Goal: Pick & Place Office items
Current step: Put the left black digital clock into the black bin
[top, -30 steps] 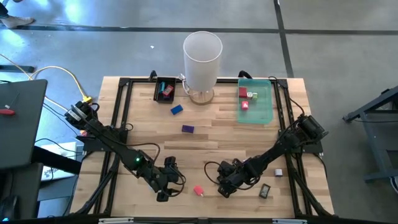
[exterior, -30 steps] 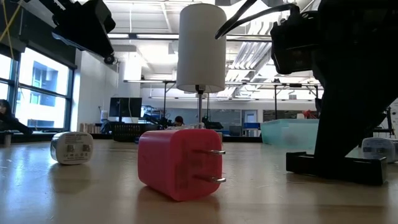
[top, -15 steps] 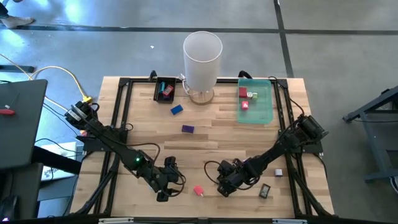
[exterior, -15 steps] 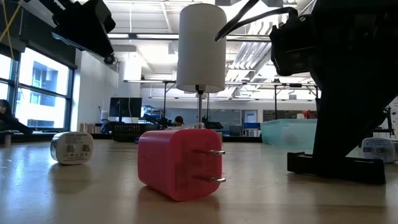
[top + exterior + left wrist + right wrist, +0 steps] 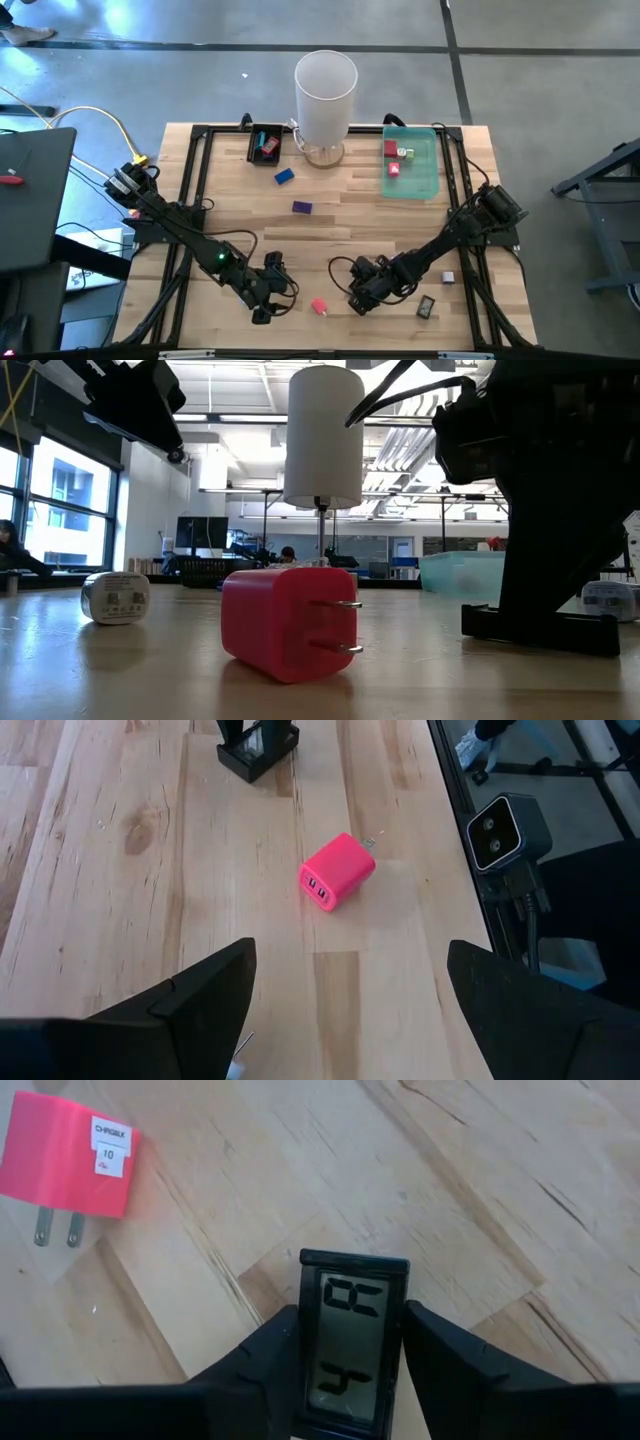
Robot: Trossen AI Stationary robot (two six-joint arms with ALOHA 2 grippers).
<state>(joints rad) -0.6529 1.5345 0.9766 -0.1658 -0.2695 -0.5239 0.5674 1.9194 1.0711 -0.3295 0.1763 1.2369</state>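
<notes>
Black right tool (image 5: 352, 1370) low, gripping clock (image 5: 353, 1342)

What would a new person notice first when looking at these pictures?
Probably the pink charger, lying on its side near the table's front edge between the two grippers. Next, the tall white cylinder at the back, beside the green tray. The right gripper has its fingers on both sides of a small black display.

pink charger (image 5: 337, 883), white cylinder (image 5: 325, 88), green tray (image 5: 427, 178)
</notes>
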